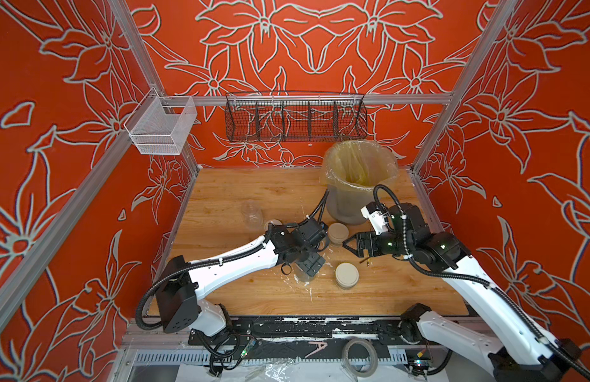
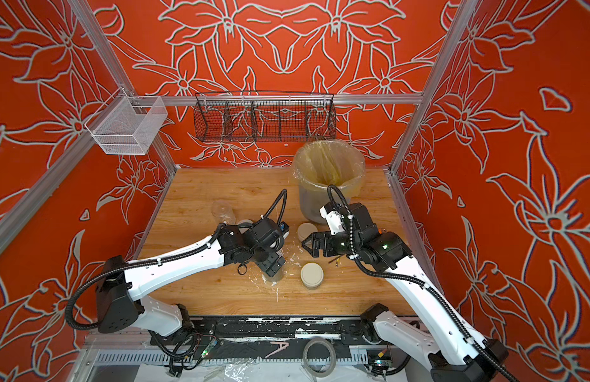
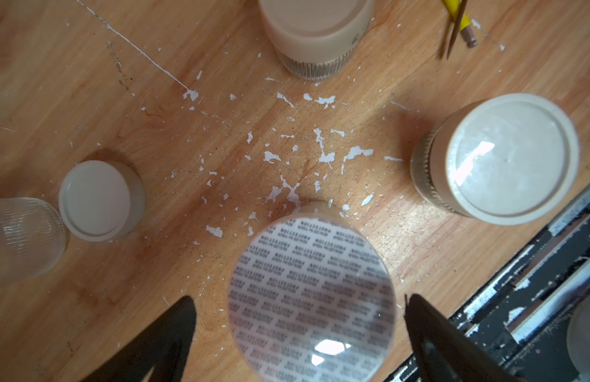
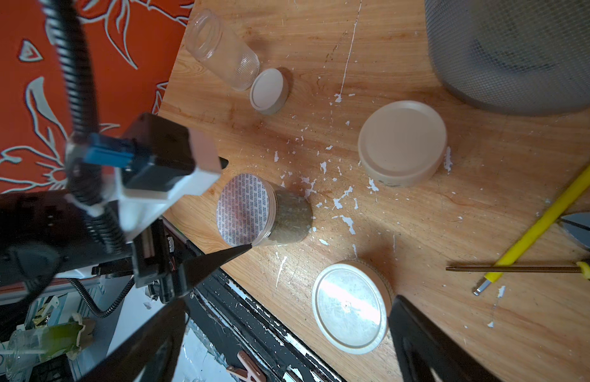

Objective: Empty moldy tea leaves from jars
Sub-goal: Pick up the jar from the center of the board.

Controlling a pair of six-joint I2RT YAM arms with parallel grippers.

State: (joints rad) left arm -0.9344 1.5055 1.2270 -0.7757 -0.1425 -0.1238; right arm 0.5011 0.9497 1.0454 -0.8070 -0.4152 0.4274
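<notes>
**Left fingers open around the sealed tea jar**

The left fingers point down and stand wide apart, one on each side of the sealed jar. The top of this jar carries a white printed foil. In the right wrist view one finger tip is at the rim of the foil, but I cannot tell if it touches.

This jar stands upright near the front of the bench. The tea leaves are inside it, grey-green behind the clear wall.

The right fingers are also spread and hold nothing. They are near two squat jars, both closed with cream lids.

An empty jar lies on its side, with a loose lid just beside it. The lined bin stands at the back.
</notes>
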